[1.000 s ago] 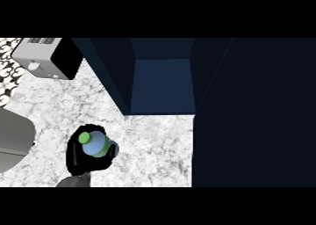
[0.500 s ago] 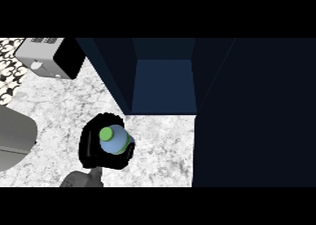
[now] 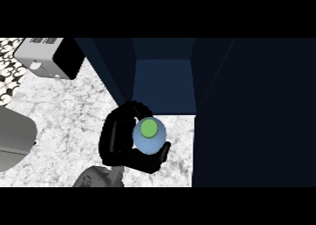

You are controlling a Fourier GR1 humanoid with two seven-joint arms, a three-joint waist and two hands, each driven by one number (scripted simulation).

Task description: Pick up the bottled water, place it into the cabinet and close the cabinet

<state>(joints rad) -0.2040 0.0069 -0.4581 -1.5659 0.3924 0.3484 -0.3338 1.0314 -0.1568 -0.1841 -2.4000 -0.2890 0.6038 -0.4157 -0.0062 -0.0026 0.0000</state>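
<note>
pale blue bottled water [image 3: 149, 137] with its green cap sits at lower centre of the frame, wrapped by your curled black hand [image 3: 122, 138]; just below the open cabinet [image 3: 164, 83]; drift left and you could clip the cabinet's side wall.

counter [image 3: 70, 105] looks marble (matt, perhaps)

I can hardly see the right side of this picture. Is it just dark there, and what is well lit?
Head view: the cabinet and everything right of it lie in deep, dark blue shade with little detail; the marble counter is brightly lit; the bottled water, curled in the black left hand, shows clearly.
</note>
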